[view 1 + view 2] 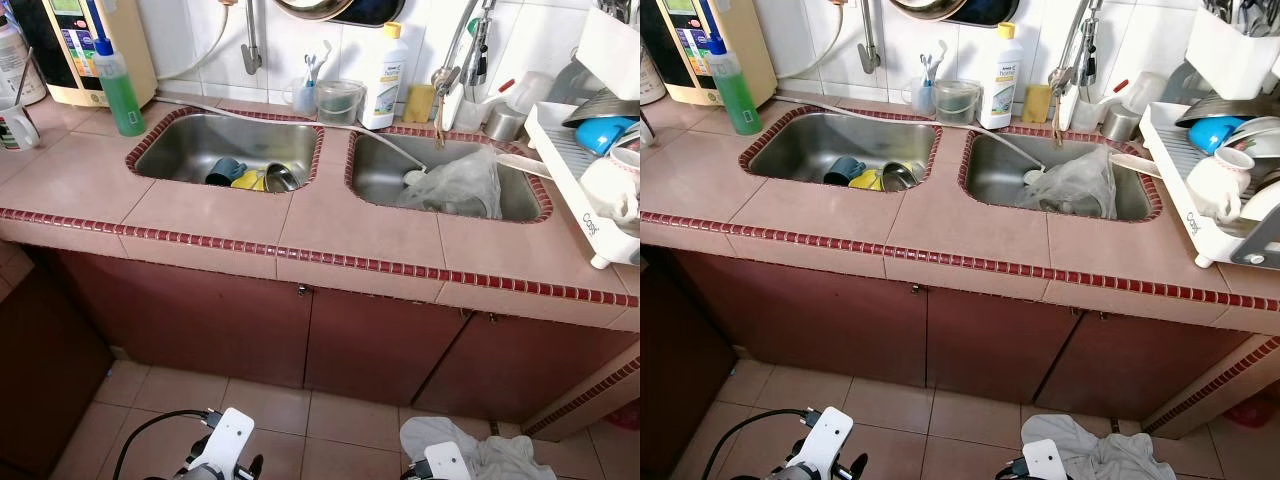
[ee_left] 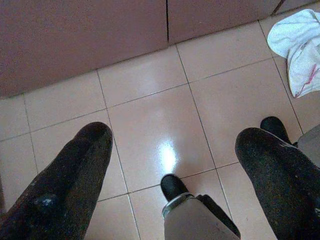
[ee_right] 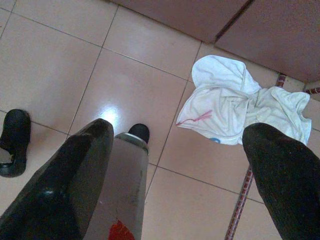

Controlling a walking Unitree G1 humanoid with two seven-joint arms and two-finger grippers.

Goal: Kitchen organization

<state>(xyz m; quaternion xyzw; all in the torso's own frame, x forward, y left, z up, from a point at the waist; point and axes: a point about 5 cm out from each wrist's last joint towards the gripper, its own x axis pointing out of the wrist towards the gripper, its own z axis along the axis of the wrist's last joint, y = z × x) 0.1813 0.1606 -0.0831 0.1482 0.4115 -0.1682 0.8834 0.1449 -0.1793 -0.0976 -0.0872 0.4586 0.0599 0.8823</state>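
A pink tiled counter (image 1: pixel 210 215) holds two steel sinks. The left sink (image 1: pixel 195 140) contains a dark blue cup (image 1: pixel 225 171), a yellow item (image 1: pixel 248 181) and a metal cup (image 1: pixel 281 178). In the right sink (image 1: pixel 375 165) lies a crumpled clear plastic bag (image 1: pixel 460 185). A white dish rack (image 1: pixel 570 170) at the right carries a white mug (image 1: pixel 610 190) and a blue bowl (image 1: pixel 602 134). Both arms hang low in front of the cabinets. My left gripper (image 2: pixel 175 137) and right gripper (image 3: pixel 178 131) are open over the floor tiles, with nothing between the fingers.
A green soap bottle (image 1: pixel 119 90) and a mug (image 1: pixel 14 125) stand at the left of the counter, a white detergent bottle (image 1: pixel 385 78) between the sinks. Dark red cabinet doors (image 1: pixel 200 320) are closed below. A white cloth (image 3: pixel 225 100) lies on the floor near my right side.
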